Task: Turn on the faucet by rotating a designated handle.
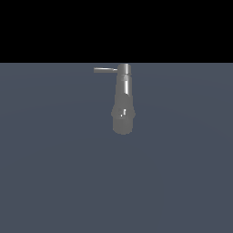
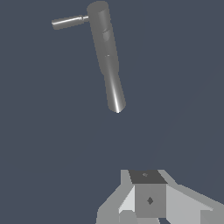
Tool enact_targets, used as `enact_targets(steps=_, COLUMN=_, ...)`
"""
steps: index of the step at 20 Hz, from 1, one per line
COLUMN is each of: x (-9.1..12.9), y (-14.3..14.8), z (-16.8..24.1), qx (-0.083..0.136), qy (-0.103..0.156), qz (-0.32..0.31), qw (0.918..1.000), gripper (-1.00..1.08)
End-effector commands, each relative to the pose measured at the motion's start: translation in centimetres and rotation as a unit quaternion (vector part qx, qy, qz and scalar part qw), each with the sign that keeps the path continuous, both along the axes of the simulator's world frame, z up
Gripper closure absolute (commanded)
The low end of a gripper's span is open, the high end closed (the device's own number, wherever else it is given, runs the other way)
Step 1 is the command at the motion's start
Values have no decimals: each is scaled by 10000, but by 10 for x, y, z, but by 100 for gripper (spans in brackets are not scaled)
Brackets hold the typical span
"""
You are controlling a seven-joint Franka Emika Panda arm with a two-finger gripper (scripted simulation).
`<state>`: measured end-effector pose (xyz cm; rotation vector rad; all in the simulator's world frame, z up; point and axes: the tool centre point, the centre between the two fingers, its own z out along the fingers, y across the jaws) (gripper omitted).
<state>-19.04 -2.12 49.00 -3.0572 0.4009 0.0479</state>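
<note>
We see the glossy grey metal faucet column [image 1: 123, 102], thin grey rod handle [image 1: 105, 70] unobstructed on flat slate floor [image 1: 54, 173]. The grey blocky gripper [image 2: 148, 199] sits well apart; finger spread we cannot tell.

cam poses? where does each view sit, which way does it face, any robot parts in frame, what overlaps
Exterior view: off the arm, position not on record; faces the faucet on the grey floor, handle pointing to the exterior view's left. No robot part shows.
Wrist view: on the wrist, looking past the end effector toward the faucet and handle, well apart from both.
Shared: faucet, handle, floor.
</note>
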Motion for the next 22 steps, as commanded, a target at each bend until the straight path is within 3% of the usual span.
enact_targets(steps=1, x=18, y=1, z=-1, qx=65, qy=41, qz=-323, qw=9994, gripper=108)
enact_targets(steps=11, x=95, y=5, z=-17, qx=222, qy=234, qz=-1675, qw=9853, gripper=108)
enact_targets(steps=16, x=133, y=8, z=-32, qx=239, qy=332, qz=-2350, qw=9711, gripper=108)
enact_targets(steps=22, x=177, y=12, z=-54, qx=208, qy=433, qz=-3144, qw=9481, gripper=108)
